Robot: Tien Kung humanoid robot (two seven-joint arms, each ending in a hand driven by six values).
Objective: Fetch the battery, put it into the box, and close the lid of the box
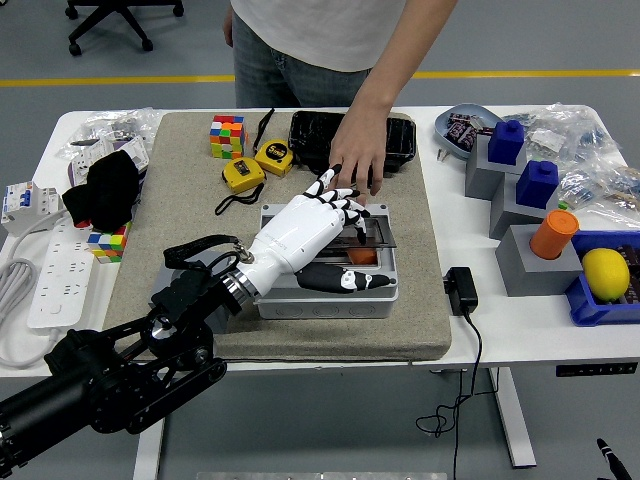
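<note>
A grey box (pixel 330 298) sits on the tan mat (pixel 180 300) at the table's middle. Its clear lid (pixel 374 233) is only partway down over the opening. Through the lid an orange battery (pixel 362 256) shows inside. My left hand (pixel 335 215), white with black finger joints, pushes down on the lid with fingers spread and the thumb along the front rim. It holds nothing. A person's hand (pixel 355 160) hovers at the box's far edge, fingertips just behind the lid's hinge side.
Behind the box are a black tray (pixel 398 138), two yellow tape measures (pixel 243 173) and a colour cube (pixel 227 135). A black adapter (pixel 461 290) lies right of the mat. Grey stands with blue and orange pieces and a lemon (pixel 605 272) fill the right side; a power strip (pixel 50 270) lies left.
</note>
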